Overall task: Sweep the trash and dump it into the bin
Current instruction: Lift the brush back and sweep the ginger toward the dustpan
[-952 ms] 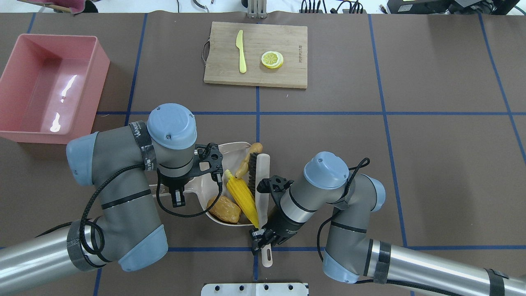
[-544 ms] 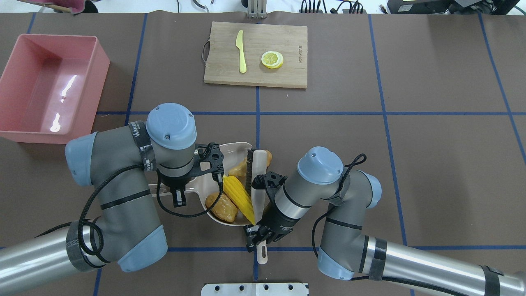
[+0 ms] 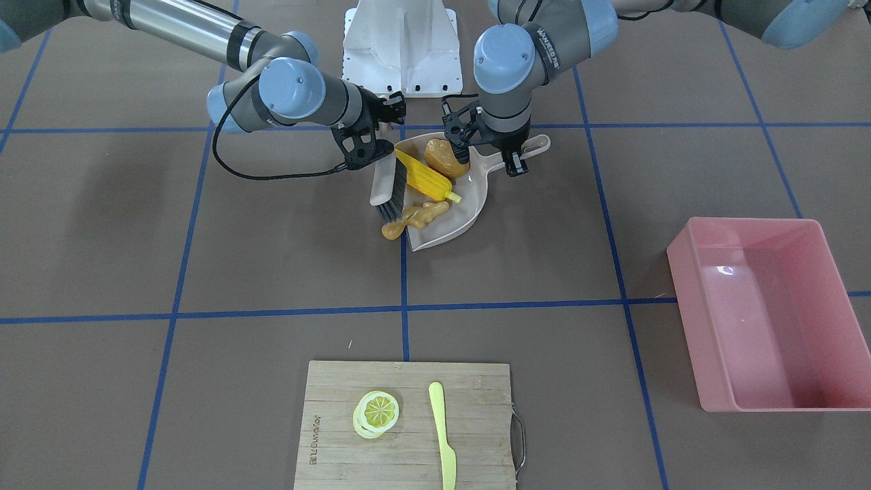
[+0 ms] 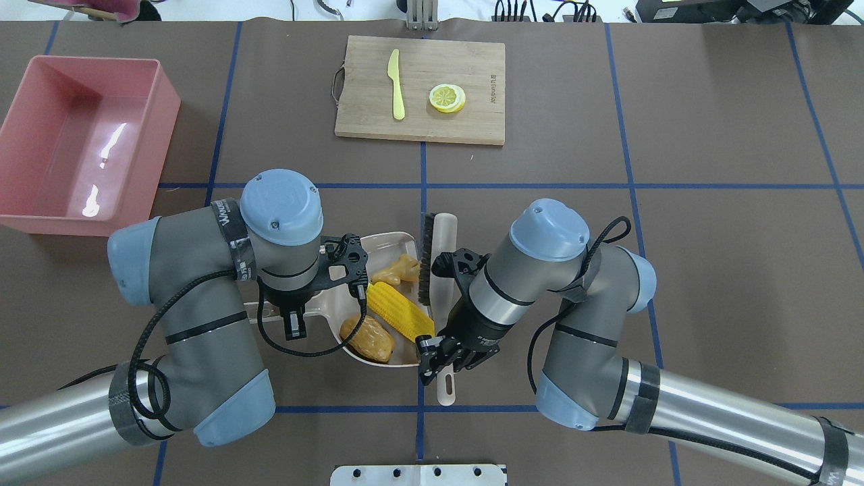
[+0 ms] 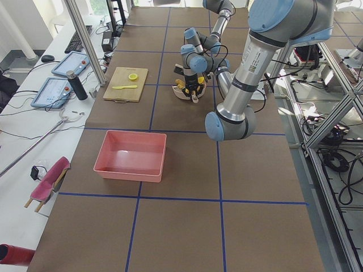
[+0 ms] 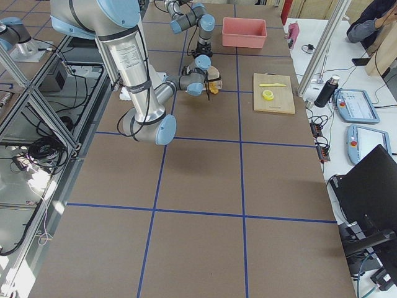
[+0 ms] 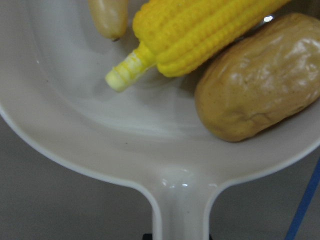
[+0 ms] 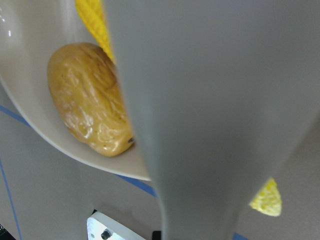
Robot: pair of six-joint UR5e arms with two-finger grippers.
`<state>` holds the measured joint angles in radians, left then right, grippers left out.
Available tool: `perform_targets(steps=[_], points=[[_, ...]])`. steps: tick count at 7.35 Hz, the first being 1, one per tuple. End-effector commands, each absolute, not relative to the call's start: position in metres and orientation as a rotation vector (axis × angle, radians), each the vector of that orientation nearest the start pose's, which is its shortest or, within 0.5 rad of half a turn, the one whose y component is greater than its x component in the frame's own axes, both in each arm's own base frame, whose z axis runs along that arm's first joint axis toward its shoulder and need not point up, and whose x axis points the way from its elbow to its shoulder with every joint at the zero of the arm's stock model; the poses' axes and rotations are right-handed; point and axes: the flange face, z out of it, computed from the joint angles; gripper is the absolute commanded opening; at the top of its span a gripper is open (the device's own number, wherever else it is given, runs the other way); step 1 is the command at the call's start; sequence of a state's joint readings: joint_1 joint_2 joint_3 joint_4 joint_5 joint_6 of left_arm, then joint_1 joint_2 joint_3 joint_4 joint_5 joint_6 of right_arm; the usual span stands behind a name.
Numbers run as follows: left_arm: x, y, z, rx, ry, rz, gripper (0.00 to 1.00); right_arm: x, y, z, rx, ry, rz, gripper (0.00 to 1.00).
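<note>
The beige dustpan (image 4: 329, 305) lies in front of me. In it are the yellow corn cob (image 4: 399, 320), the brown potato (image 4: 368, 339) and the tan ginger root (image 4: 398, 271). In the front-facing view the ginger (image 3: 416, 216) lies across the pan's open lip, with one end off it. My left gripper (image 3: 509, 155) is shut on the dustpan's handle. My right gripper (image 4: 442, 361) is shut on the handle of the brush (image 4: 442, 256), whose bristles stand at the pan's mouth next to the corn. The pink bin (image 4: 165, 128) stands at the far left and holds nothing.
A wooden cutting board (image 4: 472, 121) lies at the far centre with a yellow knife (image 4: 396, 84) and a lemon slice (image 4: 447, 98). A white mount plate (image 4: 418, 474) sits at the near edge. Blue tape lines cross the brown table.
The brush swept left against the corn and ginger, then drew back right and farther from me. The ginger now lies left of the bristles in the pan. The left arm stayed still.
</note>
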<state>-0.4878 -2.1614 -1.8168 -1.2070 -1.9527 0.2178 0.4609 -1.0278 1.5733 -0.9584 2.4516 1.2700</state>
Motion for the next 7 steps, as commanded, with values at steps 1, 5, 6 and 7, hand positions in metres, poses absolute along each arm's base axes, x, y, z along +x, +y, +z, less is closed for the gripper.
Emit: perform_targets(steps=[1,5,6,7], points=[[0.513,-0.381,0.262,0.292,0.582,1.349,0.00,-0.514,-0.385,0.261,-0.313,-1.298,-0.325,0.00],[0.513,-0.381,0.268,0.282,0.578,1.347,0.00,-0.476,-0.447,0.327,-0.225,-1.282,-0.435,0.00],[0.513,-0.381,0.268,0.281,0.576,1.347,0.00,-0.487,-0.454,0.336,-0.269,-1.285,-0.487,0.00],[0.513,-0.381,0.268,0.282,0.576,1.348,0.00,-0.508,-0.459,0.329,-0.361,-1.286,-0.500,0.00]])
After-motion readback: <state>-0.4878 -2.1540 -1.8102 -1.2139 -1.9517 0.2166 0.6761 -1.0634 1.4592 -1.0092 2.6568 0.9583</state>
